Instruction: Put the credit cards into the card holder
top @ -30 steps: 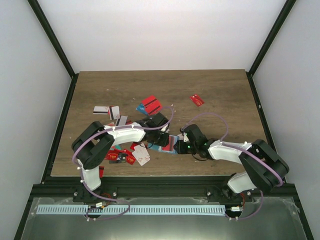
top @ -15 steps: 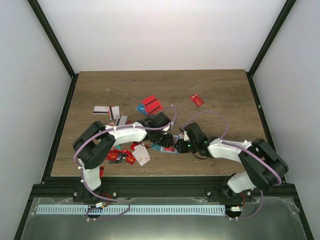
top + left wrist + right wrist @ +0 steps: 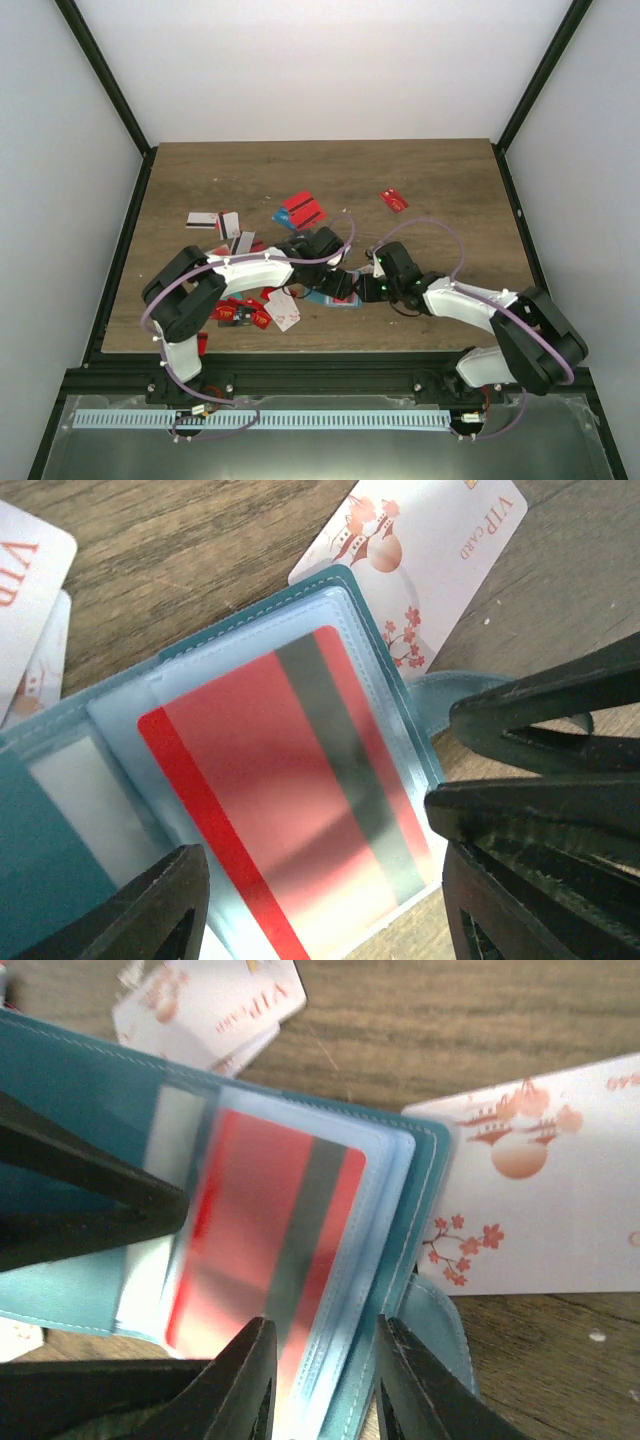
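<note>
1. Card-loading step: a red black-striped card (image 3: 270, 810) lies inside a clear sleeve of the open card holder (image 3: 40, 880), mid-worktop (image 3: 450, 190) between your two arms.
2. L gripper (image 3: 320, 880) stands wide apart astride the card, holding nothing. R gripper (image 3: 318, 1385) is part open over the holder's edge, pinching nothing.
3. Next, prob.: close L again at the holder, with R kept close so the holder can't slide.
4. Wrist views show the card seated. All views show scattered cards left to load.
</note>
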Controlling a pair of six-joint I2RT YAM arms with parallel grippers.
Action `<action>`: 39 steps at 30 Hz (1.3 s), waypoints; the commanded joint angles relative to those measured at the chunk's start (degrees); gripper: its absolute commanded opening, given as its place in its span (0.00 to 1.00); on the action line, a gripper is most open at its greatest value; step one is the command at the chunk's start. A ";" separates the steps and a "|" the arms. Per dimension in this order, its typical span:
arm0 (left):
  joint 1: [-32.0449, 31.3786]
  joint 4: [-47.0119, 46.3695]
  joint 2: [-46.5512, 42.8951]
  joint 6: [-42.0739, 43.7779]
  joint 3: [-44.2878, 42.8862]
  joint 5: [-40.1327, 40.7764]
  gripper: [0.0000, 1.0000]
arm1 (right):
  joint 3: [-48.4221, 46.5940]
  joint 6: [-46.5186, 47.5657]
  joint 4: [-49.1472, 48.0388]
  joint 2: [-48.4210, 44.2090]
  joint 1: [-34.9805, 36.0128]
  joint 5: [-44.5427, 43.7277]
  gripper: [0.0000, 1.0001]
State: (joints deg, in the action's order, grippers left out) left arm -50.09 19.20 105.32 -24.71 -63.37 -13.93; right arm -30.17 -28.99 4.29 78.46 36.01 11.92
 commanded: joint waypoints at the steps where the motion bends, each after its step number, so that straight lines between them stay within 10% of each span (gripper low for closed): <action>1: -0.72 0.91 -3.50 -0.74 0.58 3.02 0.68 | -0.20 0.70 -1.52 -4.00 -1.35 3.27 0.30; 9: -0.67 1.67 -8.88 -0.87 2.24 2.80 0.74 | 0.51 -1.59 -2.76 -6.01 -2.34 8.07 0.32; 16: -0.37 -0.05 -8.90 -0.19 4.46 3.88 0.27 | 1.21 -5.61 -6.13 -4.71 -2.42 9.97 0.32; 21: -0.23 -0.97 -6.42 0.01 4.82 3.95 0.12 | 1.34 -7.17 -6.46 -2.60 -2.43 8.58 0.32; 39: 0.16 -4.61 -0.74 0.63 6.66 3.17 0.04 | 1.35 -7.14 -7.45 1.98 -2.88 7.99 0.34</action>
State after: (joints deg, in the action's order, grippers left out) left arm -50.22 15.94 103.24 -24.84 -57.69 -10.63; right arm -28.73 -36.05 -1.89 79.61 33.54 19.81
